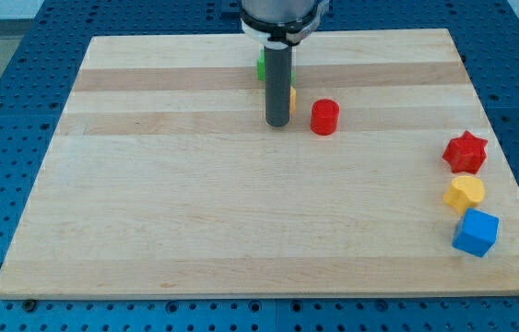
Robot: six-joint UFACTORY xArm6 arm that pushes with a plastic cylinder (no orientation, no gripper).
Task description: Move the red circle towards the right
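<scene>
The red circle (324, 117), a short red cylinder, stands on the wooden board (194, 212) a little above the middle, towards the view's top. My tip (277, 124) rests on the board just to the left of the red circle, with a small gap between them. The rod hides most of a green block (261, 66) and a yellow-orange block (292, 97) right behind it; their shapes cannot be made out.
At the view's right edge of the board a red star (465, 151), a yellow heart (465, 194) and a blue cube (476, 232) stand in a column from top to bottom. The board lies on a blue perforated table (1, 111).
</scene>
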